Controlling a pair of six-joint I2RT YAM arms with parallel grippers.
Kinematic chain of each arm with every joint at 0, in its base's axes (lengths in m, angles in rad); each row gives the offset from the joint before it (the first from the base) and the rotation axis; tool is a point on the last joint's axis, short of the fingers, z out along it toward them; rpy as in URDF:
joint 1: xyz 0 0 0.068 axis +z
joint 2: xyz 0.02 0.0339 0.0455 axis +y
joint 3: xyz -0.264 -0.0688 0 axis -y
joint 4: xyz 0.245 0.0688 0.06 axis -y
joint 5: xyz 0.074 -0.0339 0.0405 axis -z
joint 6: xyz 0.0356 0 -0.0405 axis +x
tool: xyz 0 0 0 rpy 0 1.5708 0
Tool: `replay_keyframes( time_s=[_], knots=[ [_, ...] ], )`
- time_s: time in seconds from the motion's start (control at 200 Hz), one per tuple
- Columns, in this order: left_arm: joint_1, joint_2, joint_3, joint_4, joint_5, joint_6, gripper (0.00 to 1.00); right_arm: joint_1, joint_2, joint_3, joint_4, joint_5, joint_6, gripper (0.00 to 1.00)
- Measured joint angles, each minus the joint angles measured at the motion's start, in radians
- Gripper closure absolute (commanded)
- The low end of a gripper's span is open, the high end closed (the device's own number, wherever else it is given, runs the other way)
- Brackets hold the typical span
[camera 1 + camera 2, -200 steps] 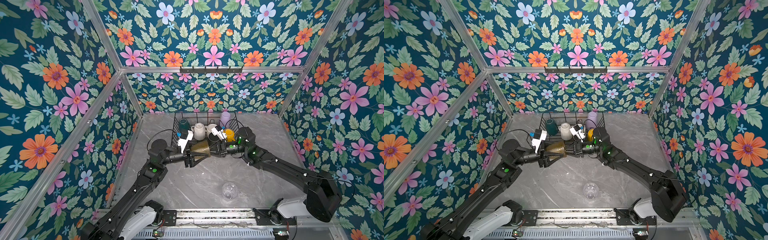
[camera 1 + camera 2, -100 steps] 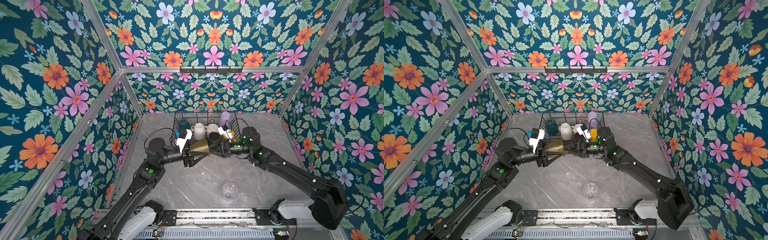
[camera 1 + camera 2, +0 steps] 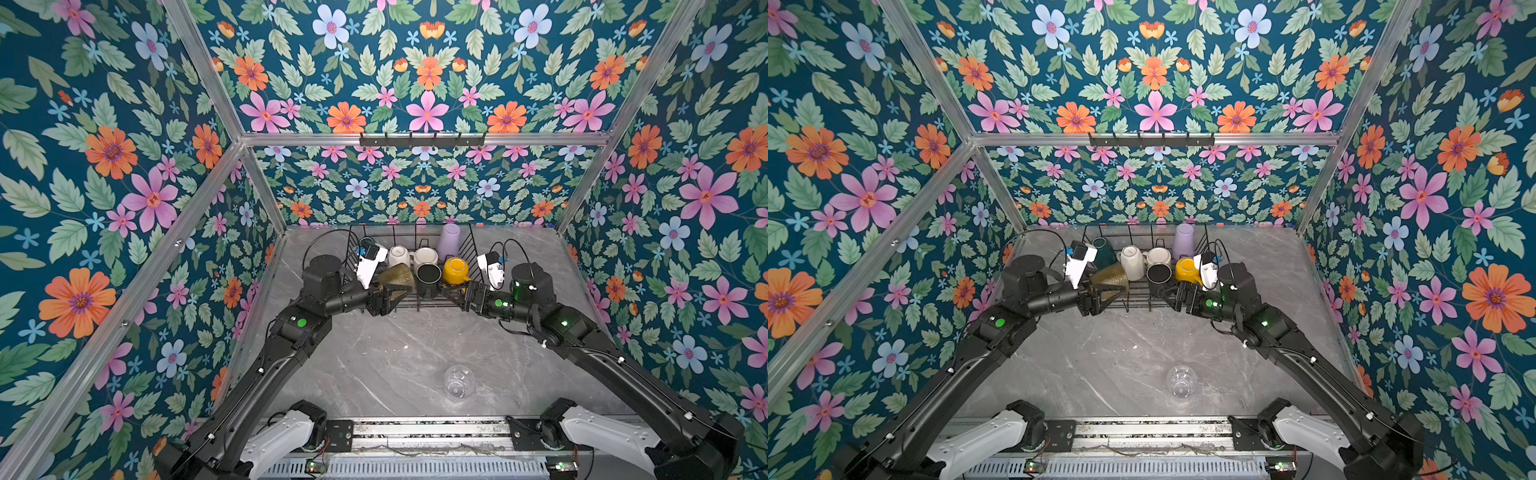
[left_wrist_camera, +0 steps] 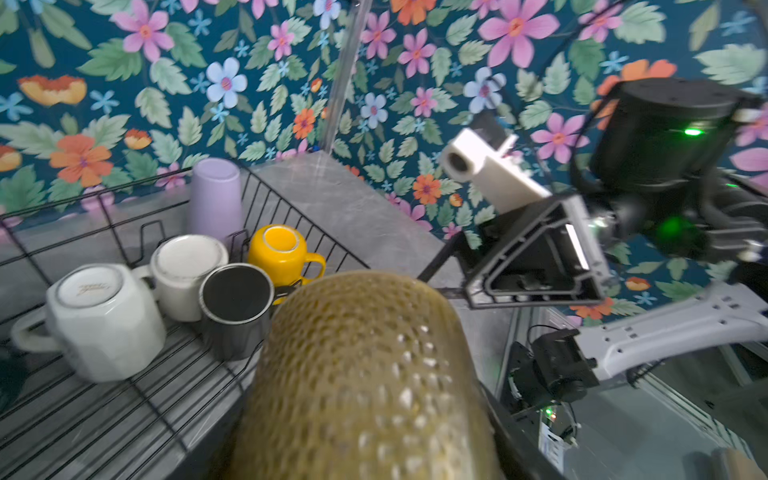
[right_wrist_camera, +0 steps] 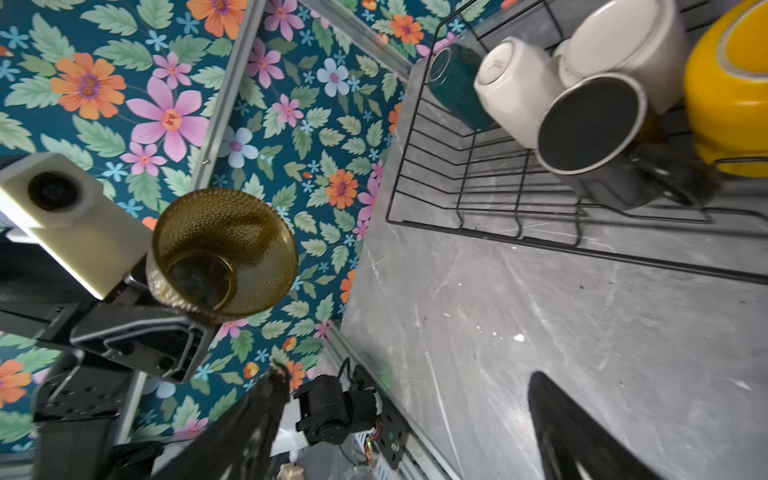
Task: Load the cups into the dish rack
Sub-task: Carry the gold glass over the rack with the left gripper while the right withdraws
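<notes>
Left tool (image 3: 388,294) is clamped on the narrow base end of the amber glass (image 3: 397,276), which is held tilted with its wide mouth pointing away from the tool, over the near-left part of the dish rack (image 3: 472,246). Cannot tell whether the glass touches the wires. Right tool (image 3: 454,292) sits at the rack's near-right corner. Its fingers (image 5: 561,424) are spread wide with nothing between them, just in front of the yellow mug (image 3: 454,270). In the rack, far row: dark green mug (image 3: 1103,252) at the left end, then white mug (image 3: 398,256) and cream mug (image 3: 425,255), both bottom-up, and lilac tumbler (image 3: 449,237) inverted at the far right. Black mug (image 3: 428,276) stands nearer the front, touching the cream mug, with the yellow mug beside it. Clear glass (image 3: 458,380) is alone on the grey marbled tabletop (image 3: 374,357), well apart from the rack, near the front rail.
</notes>
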Motion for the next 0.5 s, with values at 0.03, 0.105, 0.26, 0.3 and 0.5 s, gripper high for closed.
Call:
replay_keyframes(
  time_s=[0.03,0.105,0.26,0.3,0.5],
  knots=[
    [0.002,0.018,0.021,-0.026,-0.024,0.009,1.0,0.0,-0.01,-0.004,-0.012,0.024,-0.007,0.06],
    [0.008,0.074,0.081,-0.106,-0.09,0.015,1.0,-0.001,-0.029,-0.012,-0.036,0.075,-0.019,0.05],
    [0.031,0.208,0.208,-0.254,-0.207,0.031,1.0,-0.006,-0.043,-0.019,-0.06,0.127,-0.039,0.04],
    [0.035,0.245,0.24,-0.291,-0.238,0.033,1.0,-0.006,-0.043,-0.021,-0.064,0.139,-0.046,0.04],
    [0.044,0.453,0.399,-0.446,-0.37,0.033,1.0,-0.01,-0.05,-0.029,-0.088,0.16,-0.057,0.03]
  ],
)
